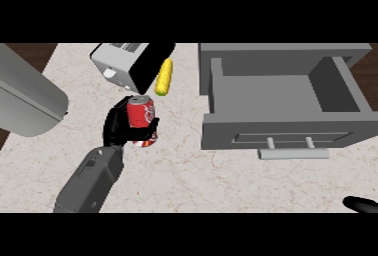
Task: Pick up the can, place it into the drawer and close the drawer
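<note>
A red can [142, 116] with a silver top stands left of centre on the counter, and my left hand [118, 125] is curled round it from the left side. The grey drawer [284, 137] is pulled open at the right, its inside bare and its bar handle [292, 154] facing me. Only a black tip of my right hand [362, 204] shows at the lower right corner, far from the can and the drawer.
A toaster [125, 65] stands behind the can, with a yellow corn cob [164, 77] lying beside it. A large grey rounded object [26, 102] fills the left edge. The marble counter [199, 175] spreads between the can and the drawer.
</note>
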Available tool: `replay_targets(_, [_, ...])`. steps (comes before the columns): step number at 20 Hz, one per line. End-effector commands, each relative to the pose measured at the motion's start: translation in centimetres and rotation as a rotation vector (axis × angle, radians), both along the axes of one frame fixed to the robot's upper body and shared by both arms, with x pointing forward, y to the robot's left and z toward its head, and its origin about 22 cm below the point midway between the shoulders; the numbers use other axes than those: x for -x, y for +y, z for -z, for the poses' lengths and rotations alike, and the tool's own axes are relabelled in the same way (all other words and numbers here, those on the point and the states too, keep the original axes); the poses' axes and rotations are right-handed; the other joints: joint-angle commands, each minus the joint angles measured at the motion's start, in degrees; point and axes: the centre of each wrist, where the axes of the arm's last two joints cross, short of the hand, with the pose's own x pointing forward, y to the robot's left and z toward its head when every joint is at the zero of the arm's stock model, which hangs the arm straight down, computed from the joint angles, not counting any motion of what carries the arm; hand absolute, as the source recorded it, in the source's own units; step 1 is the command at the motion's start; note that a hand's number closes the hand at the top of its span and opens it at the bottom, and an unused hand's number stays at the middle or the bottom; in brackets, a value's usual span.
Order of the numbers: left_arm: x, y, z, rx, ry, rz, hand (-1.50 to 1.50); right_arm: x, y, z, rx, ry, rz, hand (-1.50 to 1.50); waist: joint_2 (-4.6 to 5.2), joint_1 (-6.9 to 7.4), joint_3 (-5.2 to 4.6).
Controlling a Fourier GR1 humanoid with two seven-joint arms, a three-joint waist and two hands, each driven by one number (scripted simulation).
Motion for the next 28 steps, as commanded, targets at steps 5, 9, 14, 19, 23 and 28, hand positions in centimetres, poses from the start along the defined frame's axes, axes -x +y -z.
replay_targets(5, [-3.5, -4.6, -7.1, -0.077, -0.068, 0.108, 1.50, 0.2, 0.3, 0.9, -0.005, -0.002, 0.043, -1.50, -0.39, 0.84, 0.07])
replay_targets(9, [-3.7, -6.4, -10.0, -0.084, -0.059, 0.168, 1.50, 1.9, -0.3, -0.5, 0.000, -0.010, 0.014, -1.50, -0.46, 0.73, 0.07])
replay_targets(14, [-5.9, -9.4, -15.9, -0.057, -0.091, 0.197, 1.50, 0.0, 0.1, -1.2, 0.013, -0.004, 0.023, -1.50, -0.24, 0.58, 0.03])
replay_targets(19, [-5.3, -12.0, -21.9, -0.072, -0.110, 0.198, 1.50, 1.8, 0.2, -0.8, 0.006, 0.021, 0.031, -1.50, -0.48, 0.66, 0.05])
replay_targets(23, [-7.1, -15.3, -25.7, -0.126, -0.110, 0.219, 1.50, -0.5, -0.4, -1.9, 0.022, -0.003, 0.034, -1.50, -0.06, 0.06, 0.04])
replay_targets(28, [-6.7, -17.9, -28.6, -0.147, -0.097, 0.239, 1.50, -0.5, 0.2, -0.7, 0.012, 0.010, 0.026, -1.50, -0.09, 0.06, 0.06])
